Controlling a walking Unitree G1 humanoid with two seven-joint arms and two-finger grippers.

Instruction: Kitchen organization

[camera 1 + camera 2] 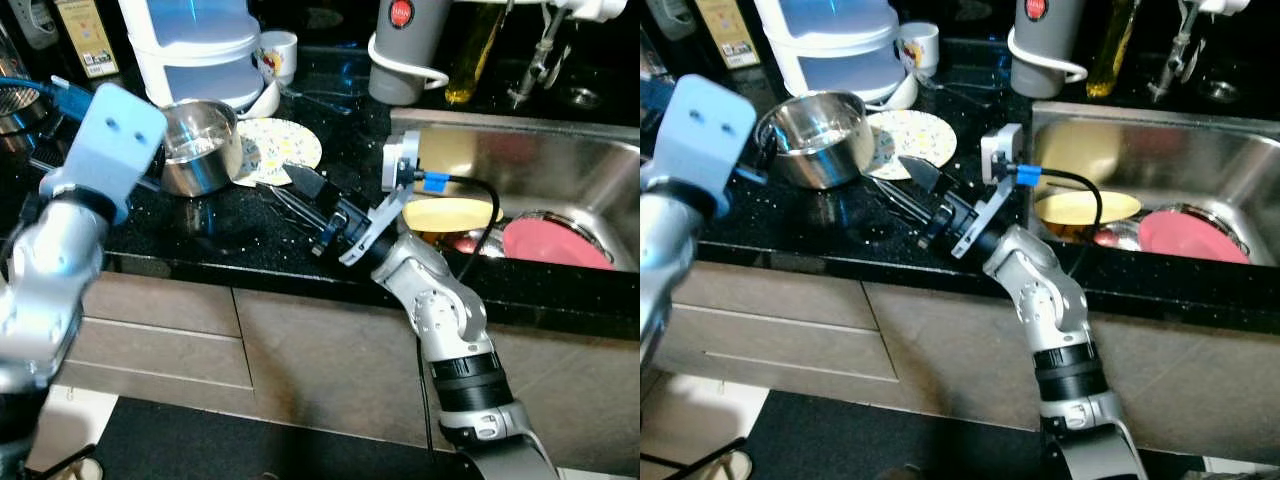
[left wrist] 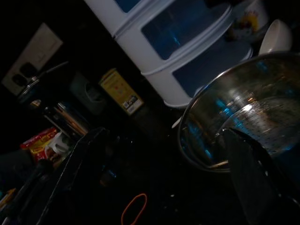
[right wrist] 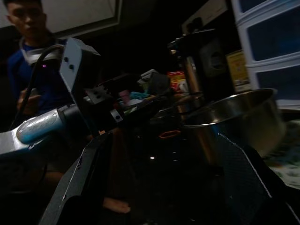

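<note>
Steel pot (image 1: 818, 128) sits on the black speckled desk (image 1: 790, 225), left of the sink (image 1: 1200, 140), upright, its rim touching the patterned plate (image 1: 910, 135) beside it. Behind the pot I see a white stacked container with blue panels (image 1: 195, 50), plus a small printed mug (image 1: 277, 52) next to it. A grey kettle-like jug (image 1: 405, 45) and an oil bottle (image 1: 478, 40) stand further along the back. In the sink: a yellow plate (image 1: 1085, 207) and a pink plate (image 1: 1190, 235).

My right pincer (image 1: 908, 185) lies low over the desk just in front of the patterned plate, fingers pointing toward the pot. From the right wrist view both black fingers (image 3: 79, 178) are spread apart with nothing between them, pot side just ahead of them. A person in a blue top (image 3: 28, 70) shows in the dark background there, and my left arm crosses in front of them.

My left pincer (image 2: 154, 187) is up at the pot's left side. In the left wrist view its two fingers are spread wide, one fingertip (image 2: 253, 168) overlapping the pot rim, the other out over the dark desk; can't tell if that tip touches the metal. An orange rubber band (image 2: 133, 208) lies on the desk between them. Bottles and a red packet (image 2: 40, 140) sit in the dark corner, too dim to read.
</note>
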